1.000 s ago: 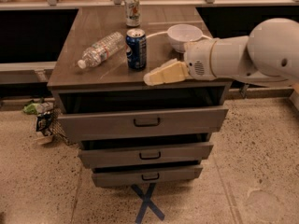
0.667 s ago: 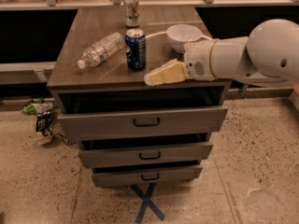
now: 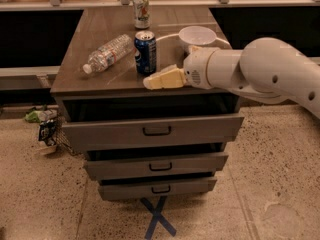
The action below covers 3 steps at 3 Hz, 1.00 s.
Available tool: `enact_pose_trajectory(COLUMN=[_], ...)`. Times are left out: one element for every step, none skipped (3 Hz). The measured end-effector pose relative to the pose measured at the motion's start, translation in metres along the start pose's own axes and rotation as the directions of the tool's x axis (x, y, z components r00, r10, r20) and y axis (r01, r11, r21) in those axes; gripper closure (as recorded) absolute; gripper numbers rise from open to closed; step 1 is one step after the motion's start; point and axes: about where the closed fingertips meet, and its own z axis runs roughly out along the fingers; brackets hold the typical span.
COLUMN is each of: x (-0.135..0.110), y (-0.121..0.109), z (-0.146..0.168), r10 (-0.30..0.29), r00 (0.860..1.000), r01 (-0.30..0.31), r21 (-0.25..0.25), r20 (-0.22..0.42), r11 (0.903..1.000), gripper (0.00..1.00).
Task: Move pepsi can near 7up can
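The dark blue pepsi can (image 3: 145, 52) stands upright near the middle of the cabinet top. The pale 7up can (image 3: 142, 10) stands upright at the back edge, well behind the pepsi can. My gripper (image 3: 159, 79), cream-coloured on a white arm, reaches in from the right. It hovers low over the front edge of the top, just in front of and slightly right of the pepsi can. It holds nothing that I can see.
A clear plastic bottle (image 3: 107, 53) lies on its side left of the pepsi can. A white bowl (image 3: 197, 35) sits right of it, behind my arm. The grey cabinet (image 3: 150, 129) has three drawers slightly open. Litter (image 3: 42, 121) lies on the floor at left.
My gripper and arm have edged a little to the left, closer to the pepsi can. The cans, bottle and bowl have not moved.
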Motion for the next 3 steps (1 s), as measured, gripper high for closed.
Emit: enact_pose_trajectory(x=[-0.002,-0.002,-0.006], y=[0.0,-0.003,-0.01], z=[0.029,0.055,0.08], r10=[-0.005,0.016,0.021], r00=[0.999,0.997,0.992], r01=[0.006,-0.013,-0.018], r21=[-0.02,-0.031,-0.029], r20=[0.043,0.081,0.121], r11=[0.9998,0.9994,0.9994], gripper=[0.12,0.13,0.18])
